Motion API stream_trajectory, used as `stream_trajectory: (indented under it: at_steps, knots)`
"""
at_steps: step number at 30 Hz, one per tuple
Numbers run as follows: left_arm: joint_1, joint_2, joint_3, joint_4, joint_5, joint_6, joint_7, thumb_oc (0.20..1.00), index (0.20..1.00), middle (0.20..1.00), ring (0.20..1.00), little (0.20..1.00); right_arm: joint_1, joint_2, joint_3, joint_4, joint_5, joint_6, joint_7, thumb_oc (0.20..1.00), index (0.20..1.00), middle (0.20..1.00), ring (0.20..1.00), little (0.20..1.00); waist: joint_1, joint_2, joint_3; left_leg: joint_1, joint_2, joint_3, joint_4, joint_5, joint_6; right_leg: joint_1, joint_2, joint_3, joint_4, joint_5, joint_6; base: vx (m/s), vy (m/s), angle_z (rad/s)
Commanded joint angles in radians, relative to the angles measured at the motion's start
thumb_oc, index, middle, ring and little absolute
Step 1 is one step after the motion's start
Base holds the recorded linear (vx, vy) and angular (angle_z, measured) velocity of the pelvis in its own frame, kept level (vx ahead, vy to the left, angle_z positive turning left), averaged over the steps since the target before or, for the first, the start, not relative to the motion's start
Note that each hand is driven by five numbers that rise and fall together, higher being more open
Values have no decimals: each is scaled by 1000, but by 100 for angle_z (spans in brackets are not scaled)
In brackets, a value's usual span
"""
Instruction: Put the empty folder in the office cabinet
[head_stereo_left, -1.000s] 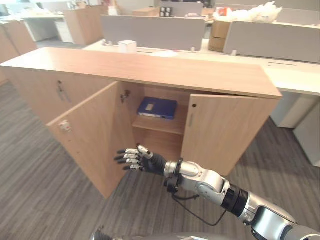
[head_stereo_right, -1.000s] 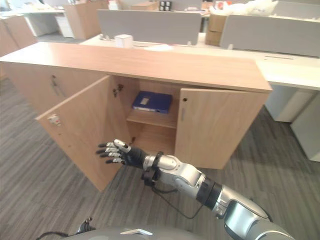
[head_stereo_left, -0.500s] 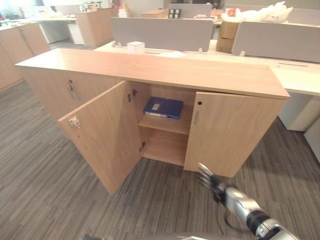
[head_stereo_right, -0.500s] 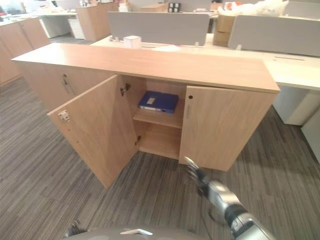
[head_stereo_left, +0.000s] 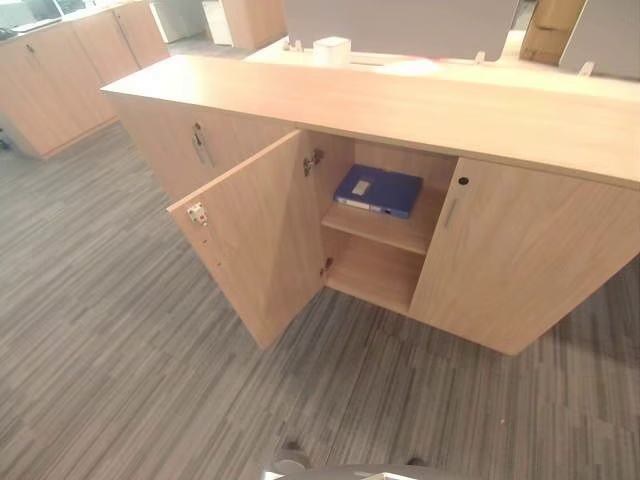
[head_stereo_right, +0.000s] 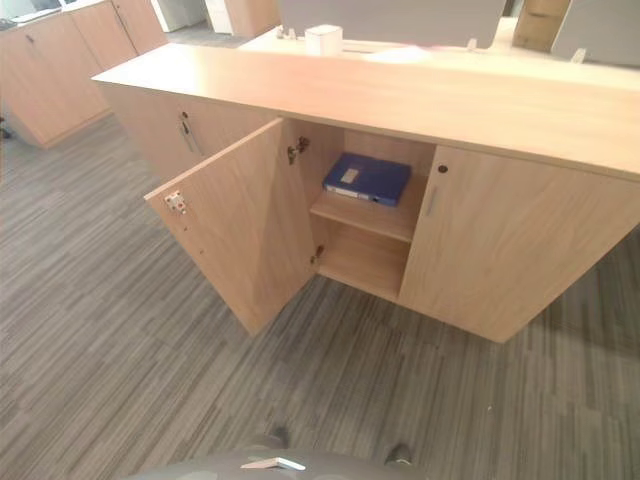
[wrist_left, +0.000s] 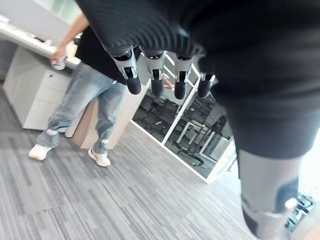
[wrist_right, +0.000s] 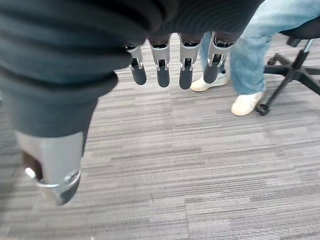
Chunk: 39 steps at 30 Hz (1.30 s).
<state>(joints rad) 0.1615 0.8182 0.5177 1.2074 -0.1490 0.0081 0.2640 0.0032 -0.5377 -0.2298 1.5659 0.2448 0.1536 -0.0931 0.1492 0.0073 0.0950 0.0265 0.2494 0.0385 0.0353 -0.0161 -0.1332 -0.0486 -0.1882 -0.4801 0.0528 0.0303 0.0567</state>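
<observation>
Both hands are moving over the carpet, fingers straight and holding nothing: the left hand (wrist_left: 165, 75) in its wrist view with a person (wrist_left: 85, 95) in jeans standing beyond it, the right hand (wrist_right: 172, 62) in its own view above the floor (wrist_right: 175, 165), near a person's shoes and a chair base (wrist_right: 292, 80). Neither needs to grip, since the folder (head_stereo_left: 378, 190) already lies flat on the upper shelf (head_stereo_left: 395, 228) of the cabinet (head_stereo_left: 430, 120), well inside. The left door (head_stereo_left: 262, 240) stands swung wide, which gives that access; the right door (head_stereo_left: 525, 260) is shut. By this look the placing seems done; closing the door may remain.
</observation>
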Motion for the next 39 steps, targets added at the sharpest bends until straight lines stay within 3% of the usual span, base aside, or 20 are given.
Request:
stream_trajectory:
  at_steps: [1, 4, 7, 10, 11, 12, 13, 16, 23, 29, 30, 34, 35, 39]
  knots:
    - [-24, 38, -45, -73, 12, -36, 28, 1000, 1000, 1000, 1000, 1000, -47, 82, 15, 48, 9, 18, 6, 1000, 1000, 1000, 1000, 1000, -37, -24, -17, -56, 47, 10, -73, 101, -49, 152, -76, 13, -87, -34, 134, 25, 545, 16]
    - [-40, 15, -66, -92, 19, -35, 32, 1000, 1000, 1000, 1000, 1000, -35, 89, -2, 52, 24, 20, 21, 1000, 1000, 1000, 1000, 1000, -53, 4, -38, -33, 26, -6, -123, 67, -51, 133, -99, 23, -88, -17, 152, 13, 312, 26]
    - [-73, -43, -115, -138, 18, -44, 35, 1000, 1000, 1000, 1000, 1000, -38, 82, -32, 37, 50, 23, 36, 1000, 1000, 1000, 1000, 1000, -70, -1, -56, -2, -86, -6, -123, 2, -14, 100, -213, 56, -68, 69, 191, 46, 540, -47]
    - [-99, -57, -148, -186, 29, -45, 37, 1000, 1000, 1000, 1000, 1000, -49, 100, -24, 16, 63, 19, 48, 1000, 1000, 1000, 1000, 1000, -79, -2, -42, 20, -142, -3, -123, -25, 24, 69, -257, 106, 4, 74, 178, 5, 349, -31]
    - [-135, -51, -173, -218, 33, -47, 44, 1000, 1000, 1000, 1000, 1000, -63, 129, -1, -12, 91, 7, 50, 1000, 1000, 1000, 1000, 1000, -96, -5, -21, 27, -169, -13, -123, -26, 52, 7, -221, 221, 101, 62, 143, 5, 448, -25]
    - [-155, -51, -194, -247, 35, -54, 46, 1000, 1000, 1000, 1000, 1000, -66, 150, 20, -26, 120, -7, 53, 1000, 1000, 1000, 1000, 1000, -111, -3, -9, 37, -175, -10, -123, -26, 64, -20, -156, 261, 109, 33, 126, 33, 375, -12]
    - [-172, -49, -220, -301, 51, -56, 34, 1000, 1000, 1000, 1000, 1000, -53, 190, 54, -46, 151, -26, 64, 1000, 1000, 1000, 1000, 1000, -123, -8, -10, 36, -186, -3, -123, -22, 71, -11, -60, 291, 57, -25, 117, 80, 201, -34]
    - [-203, -46, -242, -334, 49, -65, 31, 1000, 1000, 1000, 1000, 1000, -41, 203, 79, -45, 156, -33, 74, 1000, 1000, 1000, 1000, 1000, -140, -19, -8, 40, -209, -17, -123, -14, 82, -14, -4, 369, 44, -36, 108, 41, 74, 2]
    - [-187, -93, -235, -539, 23, -76, -20, 1000, 1000, 1000, 1000, 1000, -12, 190, 45, -18, 123, -24, 76, 1000, 1000, 1000, 1000, 1000, -146, -46, -49, 62, -220, 0, -123, -32, 91, 68, -6, 344, -75, 5, 126, 91, -7, 7]
    - [-187, -117, -246, -575, 16, -77, -34, 1000, 1000, 1000, 1000, 1000, -5, 188, 41, -17, 119, -23, 79, 1000, 1000, 1000, 1000, 1000, -151, -51, -58, 69, -217, 2, -123, -37, 89, 81, -6, 344, -90, 8, 128, 32, -12, -7]
    - [-188, -162, -262, -649, -12, -77, -58, 1000, 1000, 1000, 1000, 1000, 7, 185, 40, -13, 98, -18, 84, 1000, 1000, 1000, 1000, 1000, -157, -58, -69, 82, -213, 9, -123, -46, 88, 99, -10, 346, -104, 8, 129, 50, -26, -3]
    - [-182, -206, -280, -728, -41, -82, -78, 1000, 1000, 1000, 1000, 1000, 9, 179, 34, -8, 88, -15, 81, 1000, 1000, 1000, 1000, 1000, -159, -60, -74, 89, -211, 10, -123, -52, 89, 110, -12, 343, -113, 8, 129, 42, -27, 2]
    - [-181, -264, -315, -822, -65, -88, -104, 1000, 1000, 1000, 1000, 1000, 4, 179, 36, -6, 78, -10, 86, 1000, 1000, 1000, 1000, 1000, -166, -63, -78, 98, -208, 12, -123, -58, 88, 121, -11, 346, -123, 6, 128, 25, -28, -6]
    - [-188, -325, -358, -877, -111, -93, -119, 1000, 1000, 1000, 1000, 1000, 6, 184, 43, -9, 66, -5, 88, 1000, 1000, 1000, 1000, 1000, -172, -66, -84, 106, -204, 19, -123, -63, 87, 131, -12, 348, -129, 7, 127, 19, -26, -9]
